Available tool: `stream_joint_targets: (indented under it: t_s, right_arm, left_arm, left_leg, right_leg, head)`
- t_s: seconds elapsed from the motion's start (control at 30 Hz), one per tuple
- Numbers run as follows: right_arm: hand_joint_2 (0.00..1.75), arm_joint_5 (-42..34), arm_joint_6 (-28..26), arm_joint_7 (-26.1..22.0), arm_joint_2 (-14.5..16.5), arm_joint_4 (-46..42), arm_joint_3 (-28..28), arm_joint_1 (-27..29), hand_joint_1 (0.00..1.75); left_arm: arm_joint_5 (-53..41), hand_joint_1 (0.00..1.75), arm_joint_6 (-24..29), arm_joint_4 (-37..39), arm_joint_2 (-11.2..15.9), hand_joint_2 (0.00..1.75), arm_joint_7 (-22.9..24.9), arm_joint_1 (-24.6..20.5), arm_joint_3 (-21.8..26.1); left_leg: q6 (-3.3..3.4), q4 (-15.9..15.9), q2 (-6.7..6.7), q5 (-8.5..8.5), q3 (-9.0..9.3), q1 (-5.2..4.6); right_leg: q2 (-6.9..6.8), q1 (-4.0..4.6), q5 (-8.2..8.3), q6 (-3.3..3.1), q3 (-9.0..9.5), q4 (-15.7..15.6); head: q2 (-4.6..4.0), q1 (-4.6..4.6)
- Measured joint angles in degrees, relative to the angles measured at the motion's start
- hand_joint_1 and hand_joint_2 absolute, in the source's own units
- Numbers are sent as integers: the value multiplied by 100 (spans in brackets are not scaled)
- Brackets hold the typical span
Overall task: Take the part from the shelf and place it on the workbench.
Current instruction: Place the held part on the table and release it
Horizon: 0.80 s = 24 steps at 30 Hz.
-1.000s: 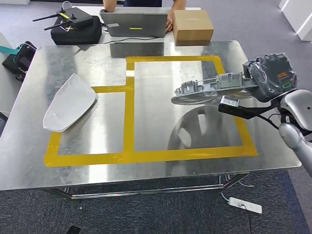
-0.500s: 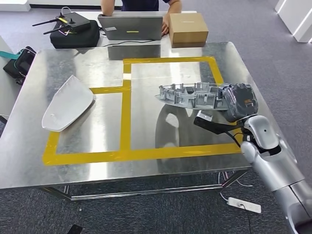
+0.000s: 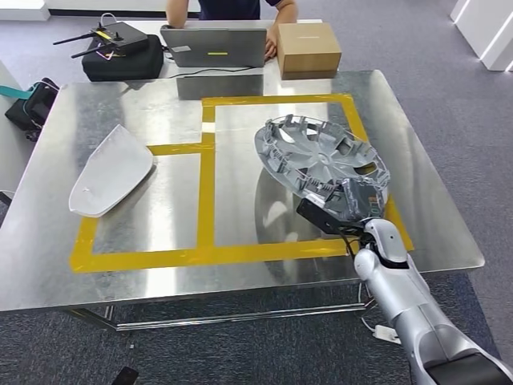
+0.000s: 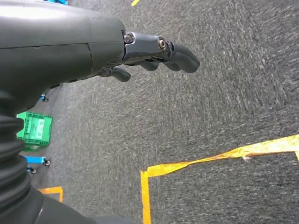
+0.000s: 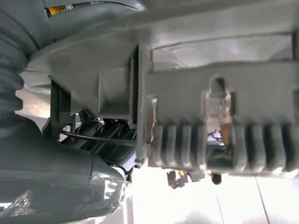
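Note:
A grey wheel cover (image 3: 317, 159) with spokes and clips hangs tilted above the right yellow-taped square of the steel workbench (image 3: 54, 265). My right hand (image 3: 357, 204) grips its near rim, and my silver arm rises from the lower right. In the right wrist view, the cover's ribbed rim (image 5: 218, 121) sits right against the camera. My left hand (image 4: 155, 53) hangs over grey carpet, fingers stretched out and holding nothing.
A pale grey curved panel (image 3: 109, 170) lies on the bench's left side. Behind the bench are a laptop (image 3: 215, 44), a cardboard box (image 3: 307, 46), a black bag (image 3: 124, 48) and a seated person (image 3: 230, 8). A power strip (image 3: 384, 333) lies on the floor.
My right arm swung left and toward me over the bench. The wheel cover went from edge-on to tilted with its inner face up, and it now sits lower over the right taped square.

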Motion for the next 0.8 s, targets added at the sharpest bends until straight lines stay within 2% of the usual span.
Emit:
stream_joint_targets:
  t_s: [0.2, 0.33, 0.77, 0.8]
  right_arm:
    - [175, -111, 30, -57, 275, 500, -157, -242, 175]
    - [175, -161, 39, -136, 378, 652, -250, -322, 175]
    - [175, -123, 50, -314, 431, 761, -275, -331, 175]
    - [131, -124, 54, -328, 431, 762, -275, -329, 131]
  left_arm:
    - [-9, 0, 73, 0, -12, 175, 52, -12, -49]
    - [-17, 0, 137, 0, -10, 175, 102, -12, -104]
    - [-158, 0, 194, 0, -9, 175, 93, -26, -223]
    - [-170, 0, 201, 0, -9, 175, 93, -29, -244]
  left_leg:
    - [-11, 0, 1, -31, 52, 0]
    - [-13, 0, 7, -33, 69, 0]
    - [-15, 0, 14, -34, 82, 1]
    - [-15, 0, 15, -34, 82, 1]
  right_leg:
    - [4, 0, -32, -32, -10, -3]
    - [15, 0, -29, -28, 4, -3]
    - [22, 1, -29, -27, 15, -3]
    - [23, 1, -29, -27, 15, -3]
  head:
    - [0, 0]
    - [0, -1]
    - [0, -1]
    - [0, -1]
